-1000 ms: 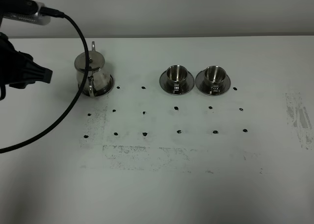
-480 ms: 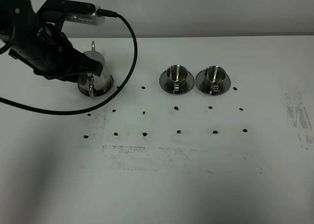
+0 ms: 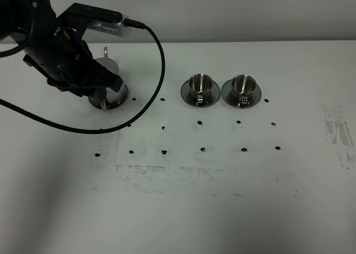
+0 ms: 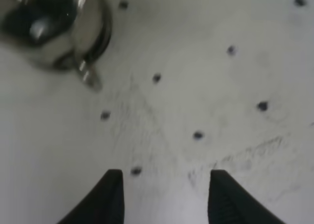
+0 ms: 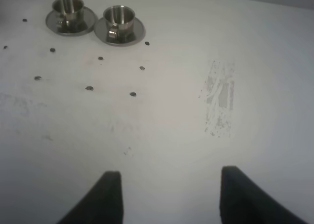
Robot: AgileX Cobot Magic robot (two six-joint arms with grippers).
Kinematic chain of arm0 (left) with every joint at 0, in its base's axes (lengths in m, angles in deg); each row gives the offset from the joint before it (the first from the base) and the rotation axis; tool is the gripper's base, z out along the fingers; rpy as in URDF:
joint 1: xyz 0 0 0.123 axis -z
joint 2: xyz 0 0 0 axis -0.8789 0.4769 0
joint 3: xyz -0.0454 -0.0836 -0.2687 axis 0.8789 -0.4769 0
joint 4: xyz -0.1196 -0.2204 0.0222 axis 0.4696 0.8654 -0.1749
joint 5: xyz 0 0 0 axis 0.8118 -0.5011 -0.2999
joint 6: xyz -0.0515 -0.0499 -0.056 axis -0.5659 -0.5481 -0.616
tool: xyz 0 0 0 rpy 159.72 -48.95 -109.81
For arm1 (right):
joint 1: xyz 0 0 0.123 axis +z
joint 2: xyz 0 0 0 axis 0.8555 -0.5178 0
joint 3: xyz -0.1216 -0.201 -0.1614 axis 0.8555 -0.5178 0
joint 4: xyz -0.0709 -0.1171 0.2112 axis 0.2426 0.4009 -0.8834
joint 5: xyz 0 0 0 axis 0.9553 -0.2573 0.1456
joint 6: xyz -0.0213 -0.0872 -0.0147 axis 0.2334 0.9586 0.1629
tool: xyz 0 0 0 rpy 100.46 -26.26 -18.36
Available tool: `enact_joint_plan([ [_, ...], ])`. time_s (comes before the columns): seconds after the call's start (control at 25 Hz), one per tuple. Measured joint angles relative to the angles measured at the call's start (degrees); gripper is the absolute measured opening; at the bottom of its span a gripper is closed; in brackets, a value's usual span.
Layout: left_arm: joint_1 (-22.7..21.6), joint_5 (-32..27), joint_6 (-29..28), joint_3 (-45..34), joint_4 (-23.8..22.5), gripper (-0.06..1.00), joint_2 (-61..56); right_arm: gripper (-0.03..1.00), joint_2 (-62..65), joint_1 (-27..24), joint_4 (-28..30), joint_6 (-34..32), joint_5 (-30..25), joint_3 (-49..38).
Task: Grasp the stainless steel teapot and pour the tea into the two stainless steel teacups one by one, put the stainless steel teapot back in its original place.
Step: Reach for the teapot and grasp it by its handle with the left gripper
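1. Left gripper point(image 4: 167, 199): fingers part open, nothing between them, moving near the stainless steel teapot point(image 4: 51, 25) but not on the loop handle point(image 4: 87, 74) yet.
2. Right gripper point(image 5: 169, 199): also part open and empty, over bare table point(image 5: 162, 116), well apart from the two stainless steel teacups point(image 5: 118, 19).
3. Teapot sitting on its steel disc point(image 3: 121, 97), left of the cups in the high view, half hidden behind the left arm point(image 3: 55, 48).
4. Risk-wise: could easily clip the handle or lid going in and shove the pot off the disc. Slick steel too, so a shallow pinch might slip mid-pour.
5. No brands, labels or readable writing anywhere, just dark dots point(image 4: 197, 135) on the table.
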Motion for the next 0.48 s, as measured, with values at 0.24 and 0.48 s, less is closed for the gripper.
enact_joint_plan([
  [0.24,0.00,-1.70,-7.75,0.00,-6.25,0.39,0.00,0.47,0.00,0.00,0.00,0.00,0.00,0.00],
  [0.48,0.00,-4.10,-17.64,0.15,-11.74,0.39,0.00,0.47,0.00,0.00,0.00,0.00,0.00,0.00],
])
